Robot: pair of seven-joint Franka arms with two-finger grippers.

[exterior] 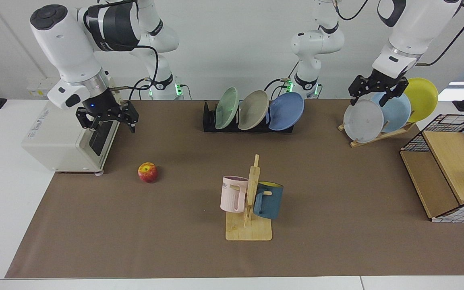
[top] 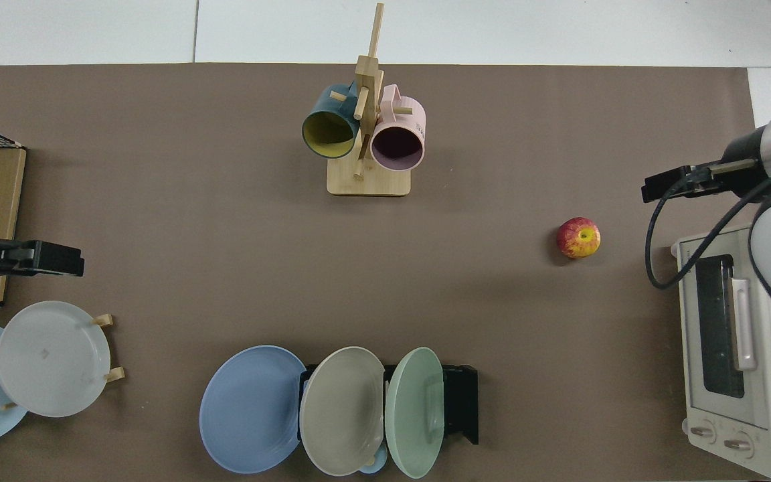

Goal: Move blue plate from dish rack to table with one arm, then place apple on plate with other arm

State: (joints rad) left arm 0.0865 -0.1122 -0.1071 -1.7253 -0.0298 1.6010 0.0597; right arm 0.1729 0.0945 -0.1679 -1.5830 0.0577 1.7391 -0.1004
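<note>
Still slotted at one end of the dish rack point(exterior: 248, 123) by the table's point(exterior: 336, 225) rear edge, the blue plate point(exterior: 286, 111) stands well apart from both grippers. Left gripper point(exterior: 378, 89), jaws open, hovers empty above the wooden plate stand point(exterior: 381, 135); right gripper point(exterior: 107, 117), also open and empty, hangs beside the toaster oven point(exterior: 65, 141), near the apple point(exterior: 148, 172).

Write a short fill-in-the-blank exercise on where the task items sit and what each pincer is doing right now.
1. The blue plate stands in the black dish rack beside a beige plate and a ____ plate.
2. The apple lies on the brown ____.
3. The right pincer hangs open in front of the ____.
4. The left pincer hovers open over the wooden stand's ____ plate.

Missing words: green; mat; toaster oven; grey
</note>
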